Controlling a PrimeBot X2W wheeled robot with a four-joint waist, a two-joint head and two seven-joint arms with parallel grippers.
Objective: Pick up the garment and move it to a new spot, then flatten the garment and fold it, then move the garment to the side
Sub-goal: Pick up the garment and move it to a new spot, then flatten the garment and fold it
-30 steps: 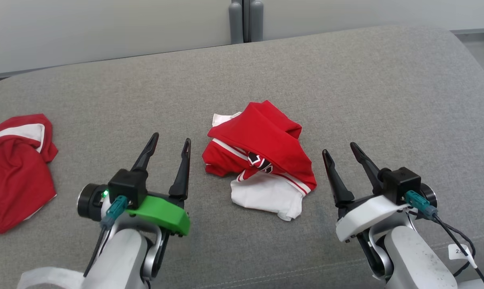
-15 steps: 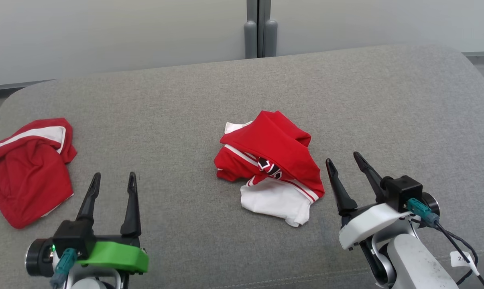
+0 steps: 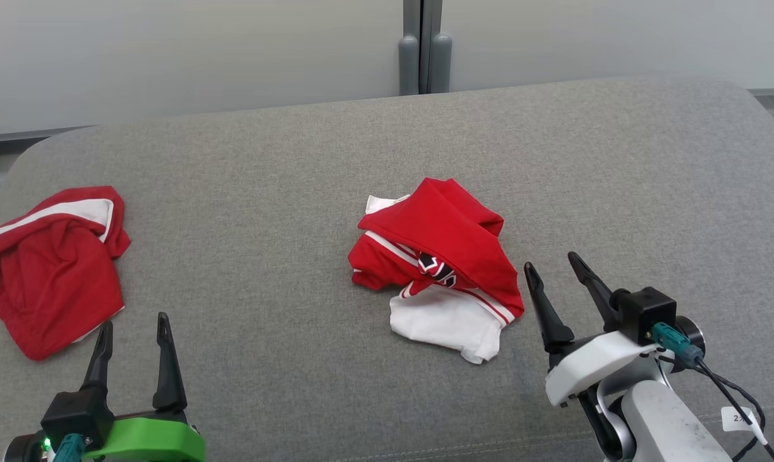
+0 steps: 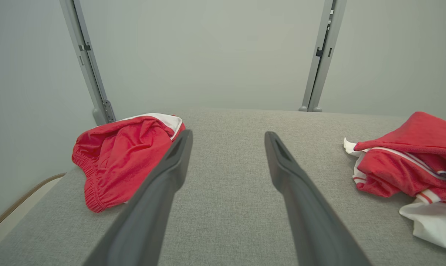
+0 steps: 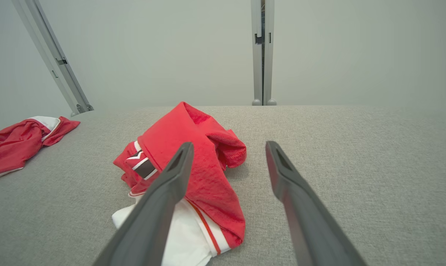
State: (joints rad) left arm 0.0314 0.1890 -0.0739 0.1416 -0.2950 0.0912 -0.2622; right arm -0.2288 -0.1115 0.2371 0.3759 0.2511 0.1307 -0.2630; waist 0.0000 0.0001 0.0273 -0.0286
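Garment (image 3: 438, 256), a crumpled red-and-white heap, lies untouched on the middle of the grey bench (image 3: 265, 192). Nearest the camera, the left claw (image 3: 135, 321) has drawn back and far to the garment's left over the past second, more than the head camera's small shift explains. Its fingers are spread and empty, and it now sits just short of a second red cloth (image 3: 47, 269). The right claw (image 3: 550, 262), also spread and empty, has kept its place just right of the garment. I judge the pick-up has not begun and now falls to the right arm. The right wrist view shows how high the garment's red fold stands off the bench, which the head view flattens. The left wrist view shows a gathered elastic edge on the second red cloth. Beyond the garment stands a grey post (image 3: 424, 58).
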